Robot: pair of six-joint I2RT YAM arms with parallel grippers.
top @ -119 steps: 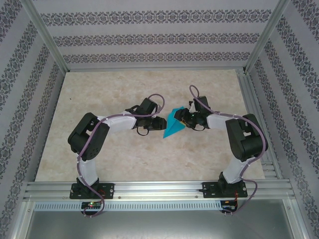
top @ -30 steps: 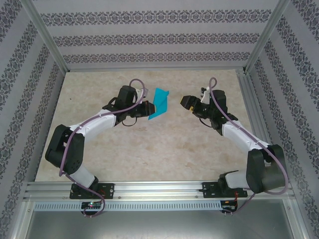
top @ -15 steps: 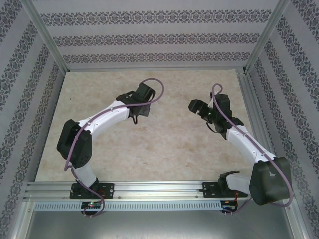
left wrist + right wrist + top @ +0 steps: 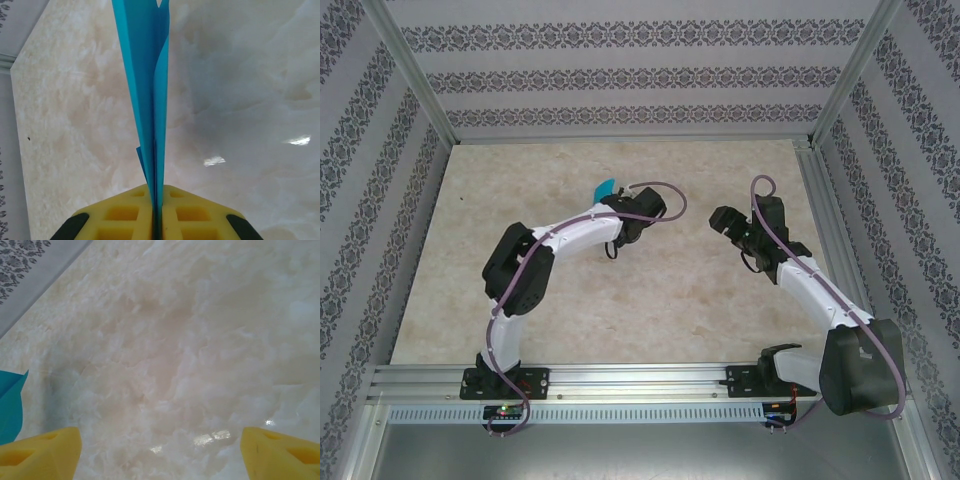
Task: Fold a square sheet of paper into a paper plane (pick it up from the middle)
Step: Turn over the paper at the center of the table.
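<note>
**Changes, top view.** Vs. 1 s earlier, the L wrist has been turned. The paper plane [image 4: 605,188] was then pointed down and left, away from the R arm. It is now seen as a small teal tip at the far-left side of the L gripper [image 4: 617,197]. At 0.5 s earlier no teal was seen in this view. The L elbow has been drawn nearer the table centre. The R gripper [image 4: 720,215] has been pulled slightly right and is approx. unchanged since 0.5 s ago.

**Grip.**
- L gripper [image 4: 157,210]: pads [image 4: 125,217] are pressed together on the plane's lower edge. The paper plane [image 4: 150,75] is held upright and edge-on, off the table [image 4: 620,310].
- R gripper [image 4: 160,455]: fingers are spread wide with nothing between them, and bare table [image 4: 175,340] is seen below. A teal corner of the paper plane [image 4: 10,410] is noted at the left edge, well apart from the R fingers.

**Materials.**
- Paper: thin, matte, teal-blue, with several layers folded to a narrow blade and sharp creases.
- Pads: yellow, moulded, w/ square recesses.
- Table: glossy, beige, marble-patterned, w/ light glints.
</note>
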